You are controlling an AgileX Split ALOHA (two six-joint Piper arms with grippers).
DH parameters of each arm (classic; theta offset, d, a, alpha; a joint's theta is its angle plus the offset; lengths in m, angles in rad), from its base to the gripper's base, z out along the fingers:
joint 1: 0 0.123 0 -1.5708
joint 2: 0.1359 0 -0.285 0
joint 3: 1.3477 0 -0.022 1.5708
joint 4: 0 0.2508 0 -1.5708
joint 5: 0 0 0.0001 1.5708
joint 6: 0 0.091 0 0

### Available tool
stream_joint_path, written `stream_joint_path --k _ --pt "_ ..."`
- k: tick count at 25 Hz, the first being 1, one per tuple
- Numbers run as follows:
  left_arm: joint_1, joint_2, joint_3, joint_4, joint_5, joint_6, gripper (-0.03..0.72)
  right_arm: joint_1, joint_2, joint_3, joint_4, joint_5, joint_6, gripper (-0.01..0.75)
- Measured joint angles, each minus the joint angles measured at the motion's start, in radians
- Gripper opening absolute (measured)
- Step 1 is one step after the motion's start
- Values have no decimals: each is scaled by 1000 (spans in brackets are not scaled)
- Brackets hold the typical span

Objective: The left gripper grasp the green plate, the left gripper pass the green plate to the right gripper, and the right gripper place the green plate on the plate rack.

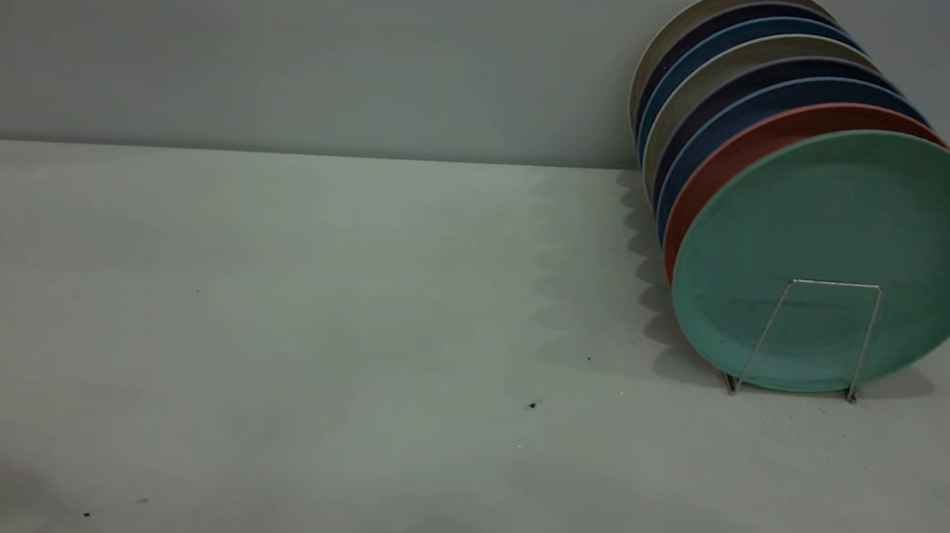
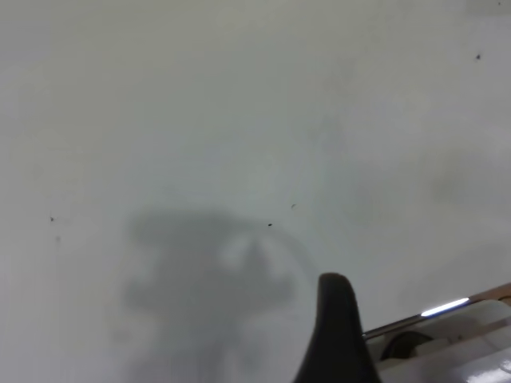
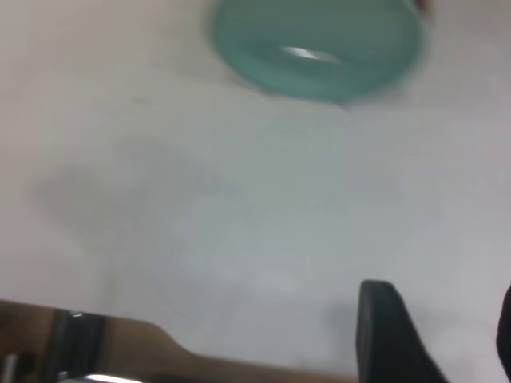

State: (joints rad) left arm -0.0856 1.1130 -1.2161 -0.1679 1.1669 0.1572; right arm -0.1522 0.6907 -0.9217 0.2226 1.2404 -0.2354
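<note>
The green plate point(image 1: 837, 233) stands upright at the front of the plate rack point(image 1: 835, 285), leaning behind the front wire loop. It also shows in the right wrist view point(image 3: 315, 44), far from the gripper. Neither gripper appears in the exterior view. My right gripper point(image 3: 447, 339) is open and empty over bare table, with one dark finger point(image 3: 387, 335) in view and the other at the picture's edge. My left gripper point(image 2: 339, 335) shows only as a dark tip above bare table, with its shadow on the surface.
Behind the green plate the rack holds a salmon-pink plate point(image 1: 742, 147), then several blue, dark and beige plates point(image 1: 706, 74). The grey table point(image 1: 312, 330) meets a grey wall at the back. The right gripper's own housing shows near its finger.
</note>
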Motion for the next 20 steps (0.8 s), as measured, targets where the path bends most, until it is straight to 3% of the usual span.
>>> stream_joint_path --k 7,10,15,20 --pt "0 -136 209 1 0 -12 580 3 -152 320 -138 -61 113 353" --pt "0 -214 323 5 -5 -12 580 50 -164 411 -143 -100 125 353" --pt "0 -351 453 39 -25 -22 580 183 -165 450 -157 -122 135 353" --pt "0 -478 546 85 -27 -25 580 212 -183 450 -171 -123 158 353"
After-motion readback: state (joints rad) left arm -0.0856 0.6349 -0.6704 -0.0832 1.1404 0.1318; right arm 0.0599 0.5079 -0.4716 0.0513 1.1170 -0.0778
